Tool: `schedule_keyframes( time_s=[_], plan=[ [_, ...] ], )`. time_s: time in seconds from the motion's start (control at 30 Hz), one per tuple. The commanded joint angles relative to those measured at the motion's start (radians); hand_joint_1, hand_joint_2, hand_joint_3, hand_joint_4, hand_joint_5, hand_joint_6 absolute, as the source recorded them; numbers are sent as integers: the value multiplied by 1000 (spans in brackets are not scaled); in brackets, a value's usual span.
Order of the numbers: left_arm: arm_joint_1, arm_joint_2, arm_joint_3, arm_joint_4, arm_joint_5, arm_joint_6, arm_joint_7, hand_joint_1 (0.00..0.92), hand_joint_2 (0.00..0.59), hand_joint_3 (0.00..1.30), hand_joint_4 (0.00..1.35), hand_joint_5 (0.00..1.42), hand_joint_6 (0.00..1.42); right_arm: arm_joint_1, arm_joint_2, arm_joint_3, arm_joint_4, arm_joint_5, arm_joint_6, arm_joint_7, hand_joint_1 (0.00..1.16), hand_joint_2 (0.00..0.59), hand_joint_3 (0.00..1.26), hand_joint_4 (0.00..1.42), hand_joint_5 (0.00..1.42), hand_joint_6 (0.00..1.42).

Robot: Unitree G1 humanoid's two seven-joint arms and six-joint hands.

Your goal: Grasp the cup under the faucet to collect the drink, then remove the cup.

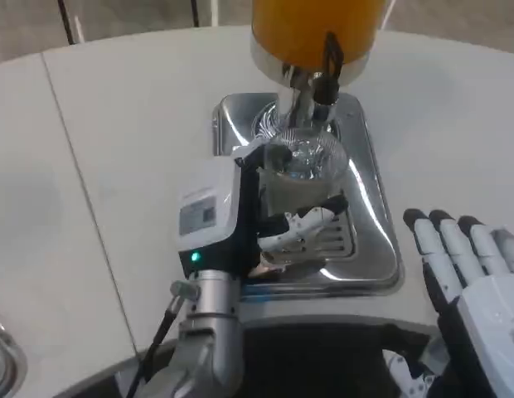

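Clear glass cup point(303, 166) sits under the silver faucet point(311, 91), gripped by the left robot hand point(265, 211); the right robot hand point(468, 265), beside the faucet's steel tray point(373, 249), rests open-fingered.

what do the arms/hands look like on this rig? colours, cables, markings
Left hand: white back with a grey label and a green light, black underside, white and black fingers. Its silver forearm has a thin black cable alongside. Right hand: white back, white fingers with black tips and sides.

White table point(116, 149), steel drip tray point(377, 249) (w/ grate)
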Motion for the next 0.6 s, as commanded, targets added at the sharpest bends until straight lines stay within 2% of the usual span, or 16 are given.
schedule_keyframes(
  time_s=[0.03, 0.13, 0.27, 0.43, 0.6],
  plan=[
    [27, 5, -13, -18, -13, -44, 2, 313, 61, 469, 304, 845, 887, 7, -2, -5, 3, 10, 6, 2, 439, 502, 0, 0, 0, 19],
    [36, 16, -17, -42, -16, -74, -12, 295, 50, 410, 236, 778, 762, 7, -1, 1, -3, 10, 3, 5, 440, 502, 0, 0, 0, 24],
    [54, 27, -25, -72, -9, -82, -19, 282, 43, 329, 169, 710, 689, 5, 2, 17, 0, 2, -1, 7, 441, 502, 0, 0, 0, 28],
    [82, 56, -25, -139, -13, -93, -59, 250, 35, 192, 54, 557, 412, 10, 3, 43, 2, -7, -5, -8, 442, 502, 0, 0, 0, 30],
    [107, 77, -22, -202, -10, -79, -90, 223, 29, 90, 0, 498, 329, 13, 7, 59, 5, -10, -5, -27, 439, 498, 0, 0, 0, 32]
  ],
)
